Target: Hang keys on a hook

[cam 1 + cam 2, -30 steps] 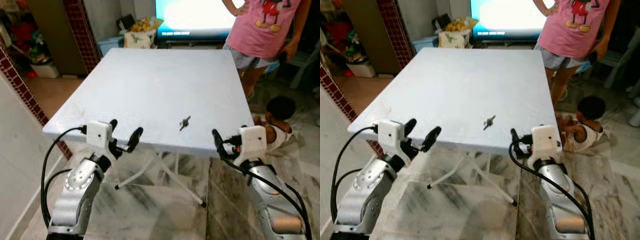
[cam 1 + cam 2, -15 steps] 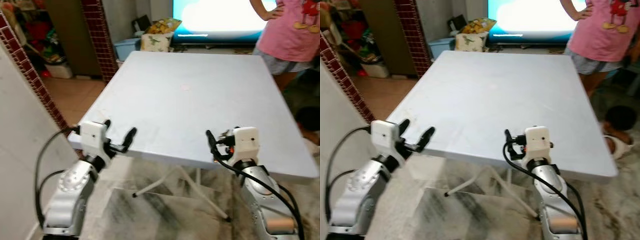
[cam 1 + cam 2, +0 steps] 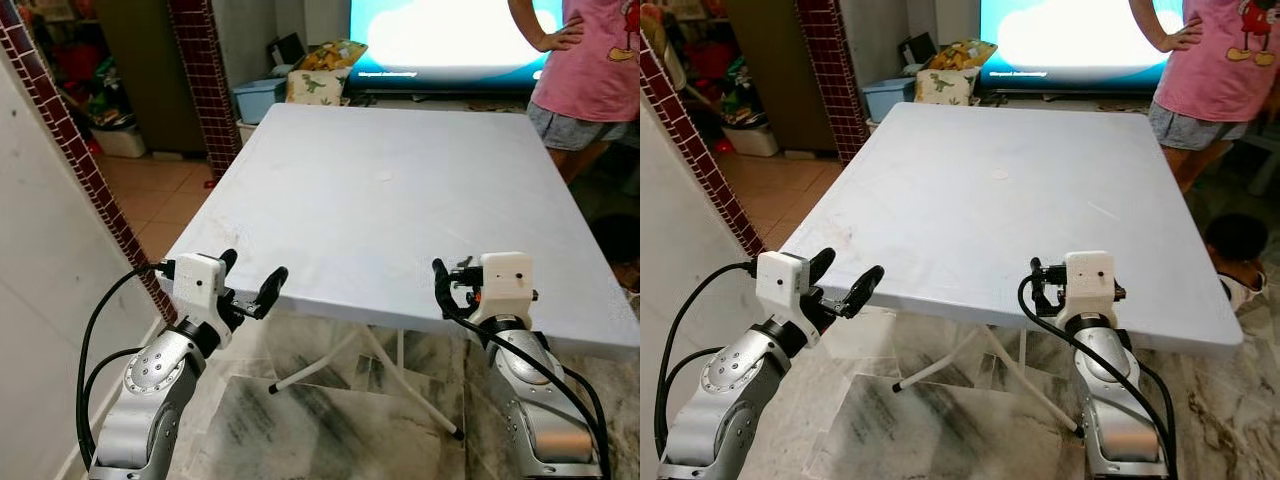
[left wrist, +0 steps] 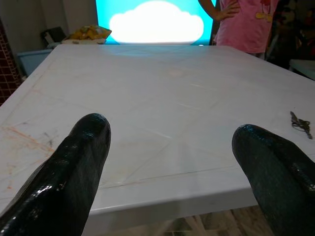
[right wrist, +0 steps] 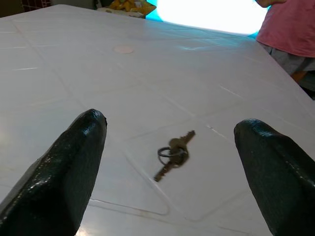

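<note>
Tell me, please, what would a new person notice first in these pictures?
First, the big white table, nearly bare, with a small bunch of keys lying near its front edge, straight ahead of the open right gripper. The left gripper waits open at the table's front left corner. Behind the table a person in a pink shirt stands beside a bright screen.

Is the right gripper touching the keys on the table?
Apart. In the right wrist view the keys lie flat on the table, bare tabletop on both sides between them and the open right gripper.
</note>
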You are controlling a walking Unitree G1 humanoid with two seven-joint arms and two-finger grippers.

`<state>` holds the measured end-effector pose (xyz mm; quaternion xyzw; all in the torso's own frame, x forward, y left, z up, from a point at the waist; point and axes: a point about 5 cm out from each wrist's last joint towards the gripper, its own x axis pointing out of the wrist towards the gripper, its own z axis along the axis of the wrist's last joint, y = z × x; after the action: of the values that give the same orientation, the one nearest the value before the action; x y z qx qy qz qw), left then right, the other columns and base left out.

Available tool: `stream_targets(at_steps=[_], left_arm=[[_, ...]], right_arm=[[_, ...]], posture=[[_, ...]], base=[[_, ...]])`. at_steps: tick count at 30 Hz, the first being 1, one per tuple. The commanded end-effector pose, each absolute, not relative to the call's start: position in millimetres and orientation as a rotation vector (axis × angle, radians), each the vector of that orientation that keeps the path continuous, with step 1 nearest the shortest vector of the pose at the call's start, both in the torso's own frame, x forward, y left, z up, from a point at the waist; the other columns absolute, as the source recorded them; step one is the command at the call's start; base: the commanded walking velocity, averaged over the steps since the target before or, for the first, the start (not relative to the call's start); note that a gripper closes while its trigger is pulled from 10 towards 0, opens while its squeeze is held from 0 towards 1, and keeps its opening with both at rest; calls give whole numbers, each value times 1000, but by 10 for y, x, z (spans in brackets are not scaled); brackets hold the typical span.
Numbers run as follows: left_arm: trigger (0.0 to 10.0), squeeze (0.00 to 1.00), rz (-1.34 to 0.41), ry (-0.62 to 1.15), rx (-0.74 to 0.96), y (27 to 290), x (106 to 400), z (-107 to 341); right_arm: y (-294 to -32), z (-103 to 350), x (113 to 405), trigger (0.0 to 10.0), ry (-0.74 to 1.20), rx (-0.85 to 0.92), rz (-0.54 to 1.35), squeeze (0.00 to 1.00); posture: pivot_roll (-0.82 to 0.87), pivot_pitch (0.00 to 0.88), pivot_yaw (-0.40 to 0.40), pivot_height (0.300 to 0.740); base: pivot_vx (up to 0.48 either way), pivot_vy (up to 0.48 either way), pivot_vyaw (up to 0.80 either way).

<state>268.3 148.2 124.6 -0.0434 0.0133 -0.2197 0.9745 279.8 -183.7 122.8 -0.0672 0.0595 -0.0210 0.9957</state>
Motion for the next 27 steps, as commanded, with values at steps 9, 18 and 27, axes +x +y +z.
stream_targets(at_steps=[9,18,27], left_arm=[[10000,0,-495,78,-111,1441,2638,1215],[10000,0,-567,119,-104,1398,2550,1191],[10000,0,-586,154,-119,1393,2501,1172]], right_arm=[[-1794,1221,2807,10000,138,-130,-45,0],[-1786,1218,2924,10000,154,-120,-47,0],[-1731,1245,3104,10000,179,-92,-12,0]], posture=[[2,0,77,740],[19,15,82,740],[30,36,82,740]], base=[[0,0,-553],[0,0,-703],[0,0,0]])
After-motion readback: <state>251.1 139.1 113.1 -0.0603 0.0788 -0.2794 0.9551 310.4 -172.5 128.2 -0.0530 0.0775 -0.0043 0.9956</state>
